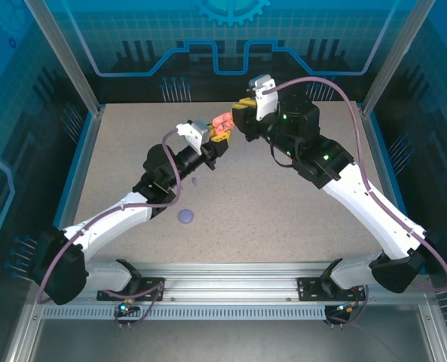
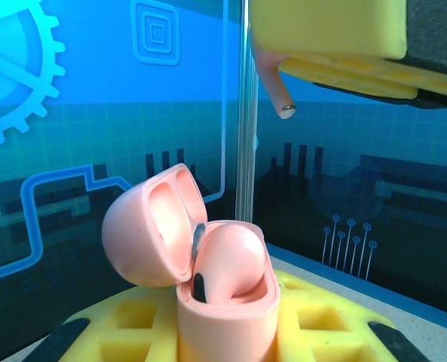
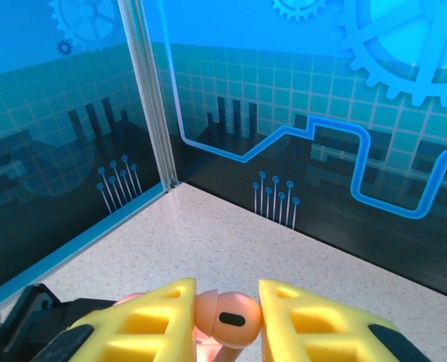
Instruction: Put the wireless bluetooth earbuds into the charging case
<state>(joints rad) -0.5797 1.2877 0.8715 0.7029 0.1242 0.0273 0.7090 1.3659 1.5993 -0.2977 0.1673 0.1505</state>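
The left gripper (image 2: 225,335) is clamping the body of a pink pebble-shaped plastic charging case (image 2: 223,313) between its yellow fingers (image 2: 321,317). It is holding the case upright above the speckled beige tabletop (image 1: 283,219), and the hinged lid (image 2: 151,234) is hanging open to the left in the left wrist view. The right gripper (image 3: 225,320) is pinching a pale pinkish-tan plastic stemmed earbud (image 3: 237,315) by its head, the silver-tipped stem pointing down. That earbud is hovering above and to the right of the open case, not touching it. A lavender round piece (image 1: 186,216) is lying on the tabletop near the left arm.
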